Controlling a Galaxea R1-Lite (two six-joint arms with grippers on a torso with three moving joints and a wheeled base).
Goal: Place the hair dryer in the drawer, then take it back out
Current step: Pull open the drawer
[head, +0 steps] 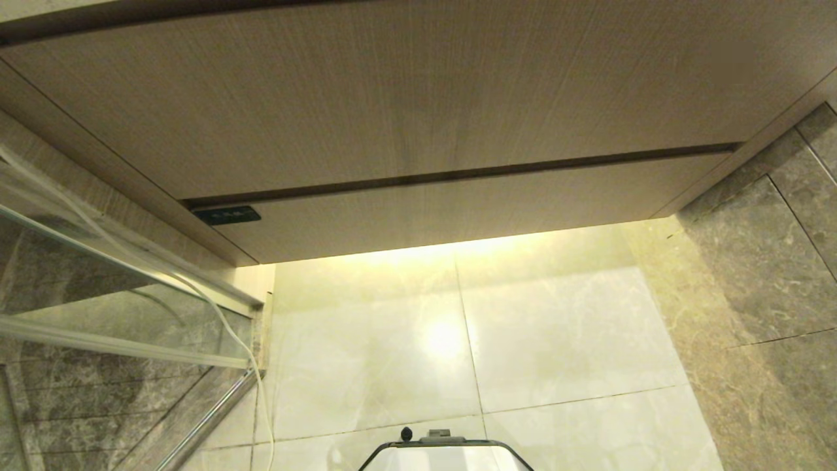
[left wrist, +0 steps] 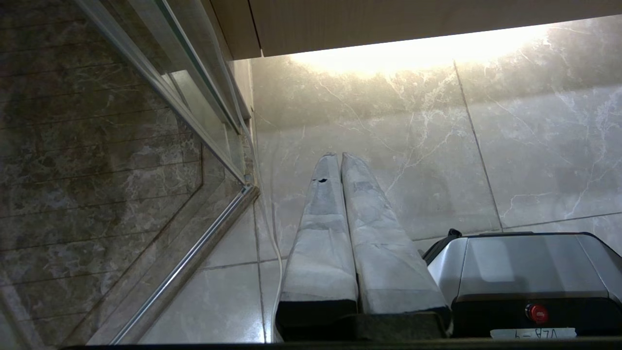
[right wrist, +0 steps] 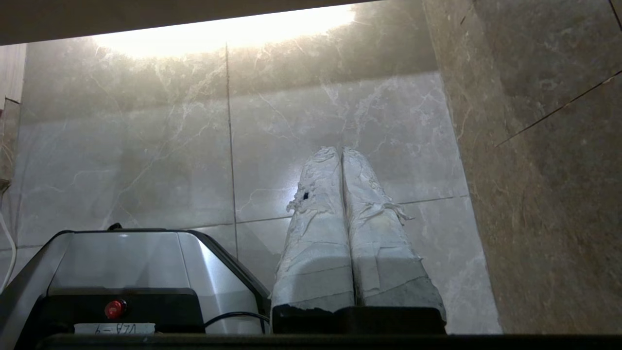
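I see both my left gripper (left wrist: 340, 156) and right gripper (right wrist: 340, 150) wrapped in wrinkled, fraying white tape over black finger mounts, and my silver, black-rimmed base (right wrist: 131, 262) carrying a red button (right wrist: 114, 308) above an inverted white label (right wrist: 114, 328).

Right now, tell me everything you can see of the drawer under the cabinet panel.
The drawer is shut, its low front flush below the taller wood-grain panel, a thin dark gap between them. It looks like light-brown wood-grain laminate, wide and shallow, with no handle. A small dark label sits at its upper left corner. Warm light glows on the pale floor tiles beneath it. Nothing touches it; its inside is hidden.
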